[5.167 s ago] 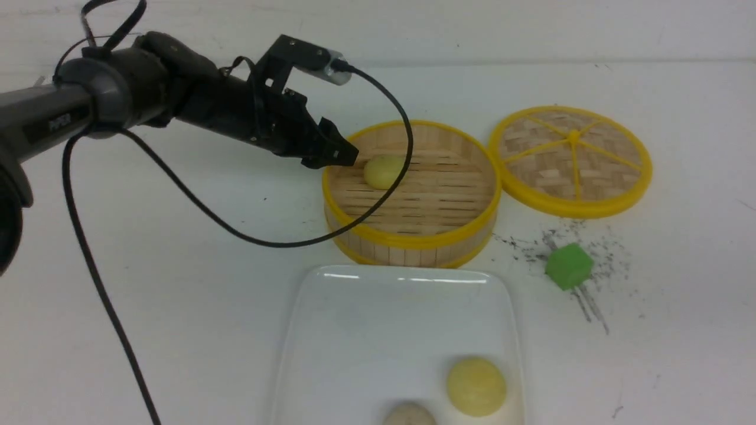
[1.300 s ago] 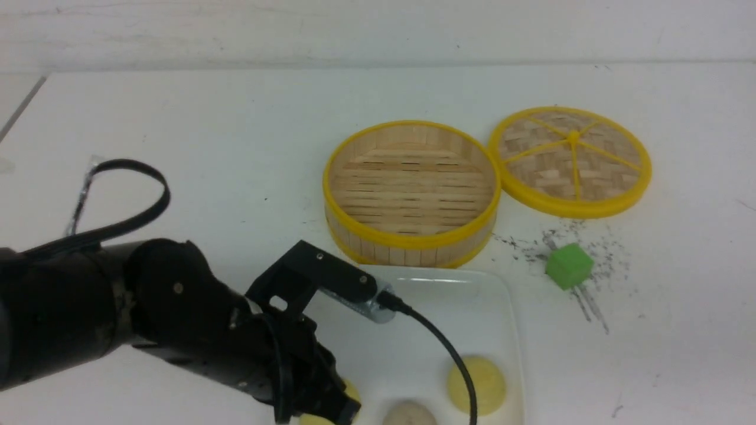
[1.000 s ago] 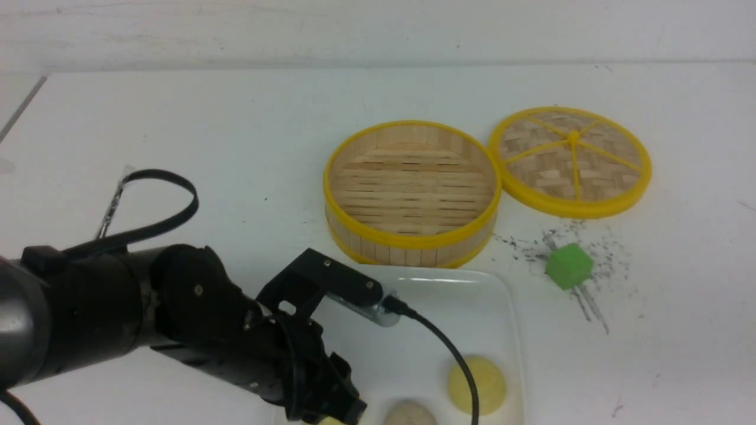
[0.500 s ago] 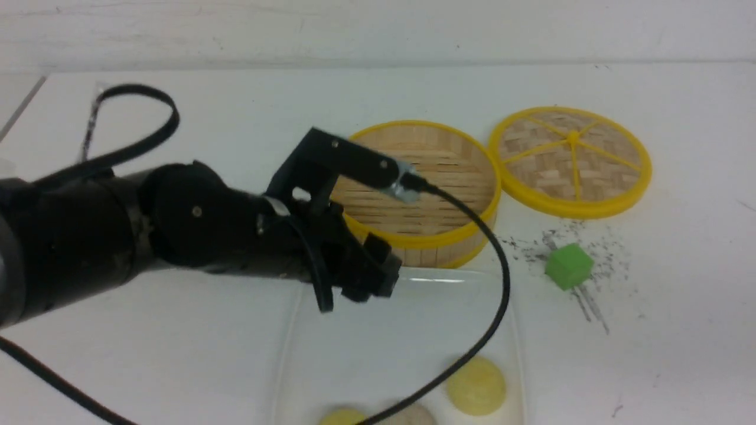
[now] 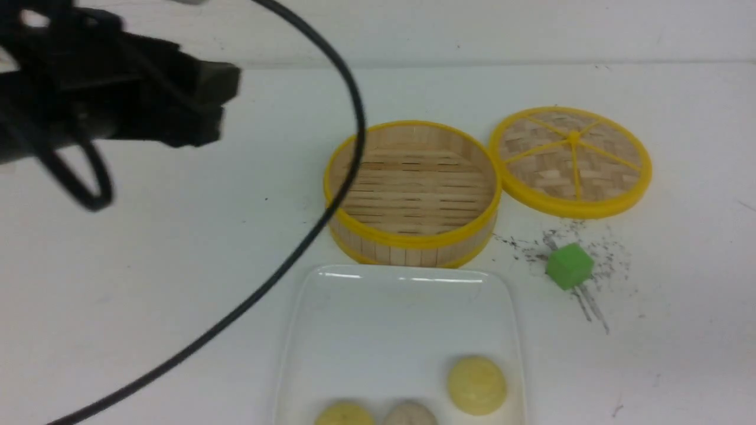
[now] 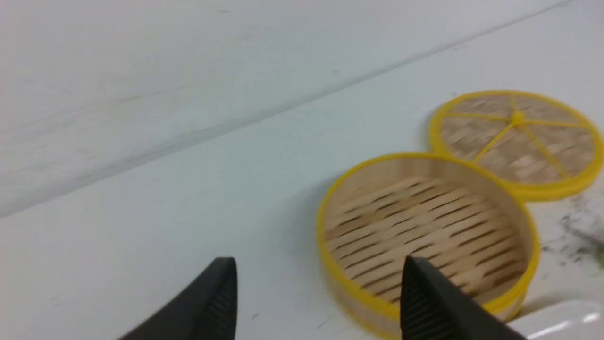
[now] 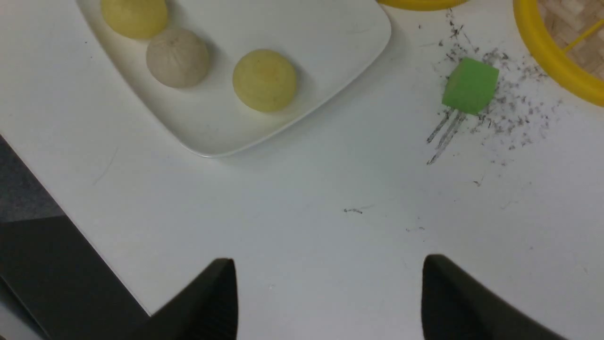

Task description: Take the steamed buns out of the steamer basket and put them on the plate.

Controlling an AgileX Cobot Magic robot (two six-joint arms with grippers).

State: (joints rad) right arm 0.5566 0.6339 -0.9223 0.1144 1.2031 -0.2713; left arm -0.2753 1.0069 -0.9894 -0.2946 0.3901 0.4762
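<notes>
Three steamed buns lie on the white plate [image 5: 378, 319] near its front edge: a pale yellow one [image 5: 476, 385], a greyish one [image 5: 409, 414] and a second yellow one [image 5: 344, 414]. They also show in the right wrist view: yellow [image 7: 264, 80], grey [image 7: 177, 57], yellow [image 7: 134, 16] on the plate [image 7: 330, 28]. The steamer basket [image 5: 411, 192] holds nothing; it also shows in the left wrist view [image 6: 427, 236]. My left gripper [image 6: 318, 269] is open and empty, raised at the far left [image 5: 207, 106]. My right gripper [image 7: 328, 271] is open and empty above bare table, out of the front view.
The flat woven lid [image 5: 570, 159] lies right of the basket. A green cube [image 5: 568, 266] sits among dark scuff marks right of the plate. The left arm's black cable [image 5: 331, 195] hangs across the basket's left rim. The table's front edge shows in the right wrist view [image 7: 71, 212].
My left gripper let the second yellow bun go on the plate's front edge, then rose and swung back to the far left. The basket now holds no bun.
</notes>
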